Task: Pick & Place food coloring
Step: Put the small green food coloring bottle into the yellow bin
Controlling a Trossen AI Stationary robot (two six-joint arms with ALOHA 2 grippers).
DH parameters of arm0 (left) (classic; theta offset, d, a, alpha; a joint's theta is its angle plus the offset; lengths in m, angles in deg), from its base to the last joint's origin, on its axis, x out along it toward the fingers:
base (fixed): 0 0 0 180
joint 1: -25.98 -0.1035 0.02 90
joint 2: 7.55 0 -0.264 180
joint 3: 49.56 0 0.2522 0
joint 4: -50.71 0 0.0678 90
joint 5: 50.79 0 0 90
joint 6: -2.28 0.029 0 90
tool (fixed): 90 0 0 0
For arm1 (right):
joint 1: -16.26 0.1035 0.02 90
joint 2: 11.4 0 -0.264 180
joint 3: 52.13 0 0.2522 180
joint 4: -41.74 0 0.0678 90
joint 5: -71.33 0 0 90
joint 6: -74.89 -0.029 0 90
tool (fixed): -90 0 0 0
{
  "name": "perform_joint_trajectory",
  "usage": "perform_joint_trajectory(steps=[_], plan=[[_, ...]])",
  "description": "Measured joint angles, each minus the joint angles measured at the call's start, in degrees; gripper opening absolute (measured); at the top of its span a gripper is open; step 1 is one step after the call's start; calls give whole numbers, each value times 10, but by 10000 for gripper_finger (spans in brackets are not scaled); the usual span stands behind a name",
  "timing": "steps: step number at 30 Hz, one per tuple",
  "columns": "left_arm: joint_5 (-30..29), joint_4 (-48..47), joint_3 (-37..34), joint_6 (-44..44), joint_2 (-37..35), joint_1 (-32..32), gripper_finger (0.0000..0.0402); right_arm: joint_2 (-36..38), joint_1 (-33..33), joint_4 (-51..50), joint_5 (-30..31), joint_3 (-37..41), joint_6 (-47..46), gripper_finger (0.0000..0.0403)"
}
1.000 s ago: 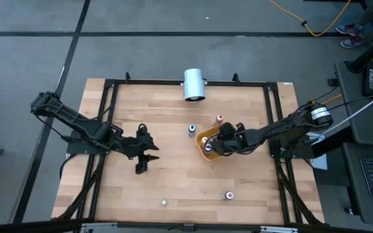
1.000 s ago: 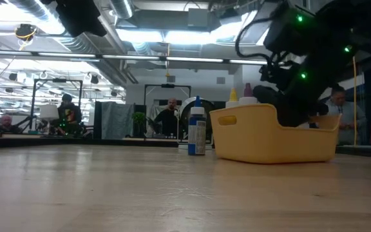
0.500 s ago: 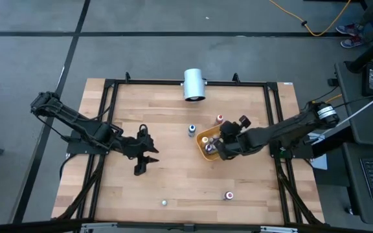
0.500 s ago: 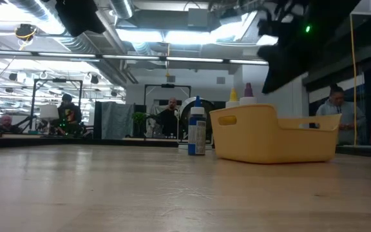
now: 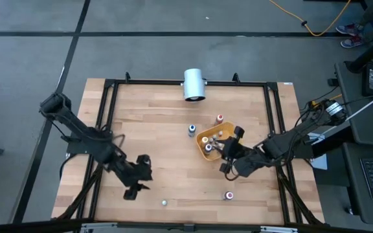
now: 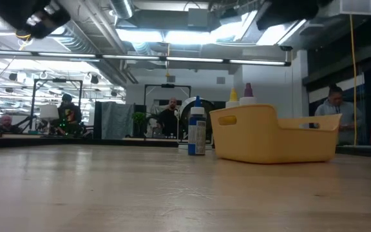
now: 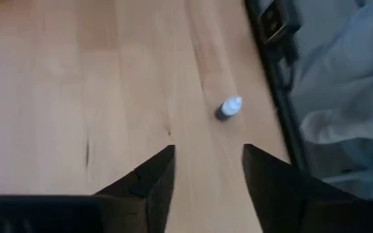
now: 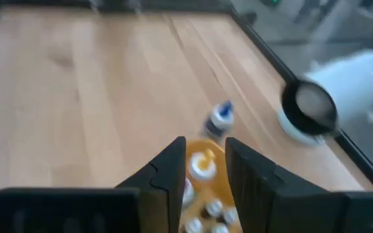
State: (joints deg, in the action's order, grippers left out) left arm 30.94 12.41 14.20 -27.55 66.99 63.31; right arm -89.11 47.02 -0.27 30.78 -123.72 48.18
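Left pincer (image 7: 204,169): open, empty; one small bottle (image 7: 228,107) is seen standing just ahead of it on the surface (image 7: 76,77). Right pincer (image 8: 204,158): parted, empty, above the yellow tray (image 5: 207,140) of bottles. Risk judged: the bottle may be knocked over by a fingertip nudge.

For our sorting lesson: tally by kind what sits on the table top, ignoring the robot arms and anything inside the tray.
Loose food coloring bottles: 4
Yellow tray: 1
White cylinder: 1
Total: 6
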Motion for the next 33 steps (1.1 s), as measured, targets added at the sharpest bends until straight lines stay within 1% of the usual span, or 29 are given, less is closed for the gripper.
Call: perform_joint_trajectory(steps=[4,10,13,15,19,23,30,33], plan=[[7,40,0,-14,57,20,173,-1,7,54,-1,0,33,110],[8,120,0,-38,132,43,173,-1,7,80,-1,0,43,110],[1,156,-1,-48,164,53,181,-1,7,79,-28,0,49,110],[-4,184,0,-64,186,55,191,-1,7,80,-47,0,55,110],[-15,210,0,-91,233,58,216,-1,7,85,-84,0,62,110],[-57,244,0,-107,274,58,231,-1,7,86,-102,0,75,110],[-72,331,0,-122,318,58,224,-1,7,87,-130,0,112,110],[-73,333,0,-134,319,58,215,-1,7,88,-134,0,114,110]])
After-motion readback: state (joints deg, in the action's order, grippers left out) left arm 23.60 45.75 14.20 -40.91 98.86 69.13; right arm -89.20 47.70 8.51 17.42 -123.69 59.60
